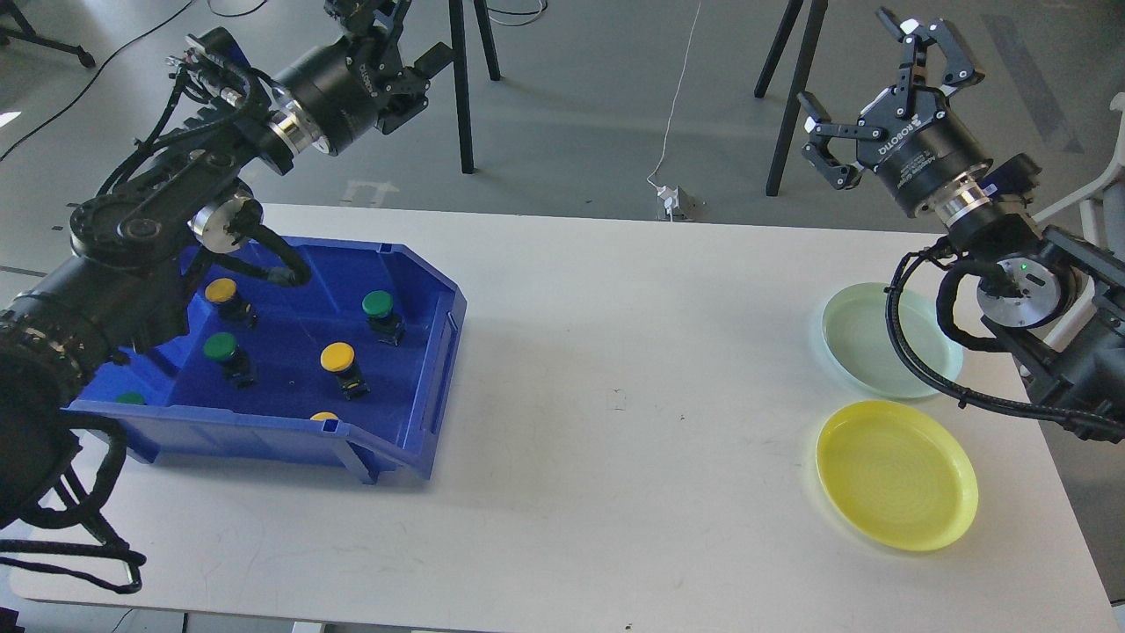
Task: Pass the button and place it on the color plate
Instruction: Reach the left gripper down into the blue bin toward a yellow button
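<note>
Several buttons with green or yellow caps lie in the blue bin (422, 352) on the left of the table, among them a yellow button (337, 358) and a green button (378, 305). Over on the right lie a pale green plate (866, 343) and a yellow plate (896, 475), both empty. My left gripper (378, 26) is raised above and behind the bin, and the top edge of the view cuts off its fingers. Raised behind the green plate, my right gripper (848, 66) stands open and holds nothing.
The white table (615, 396) carries only the bin and the two plates. Black tripod legs (461, 88) and a cable with a power strip (675, 202) stand on the floor behind the table. A white chair (1112, 176) is at the far right.
</note>
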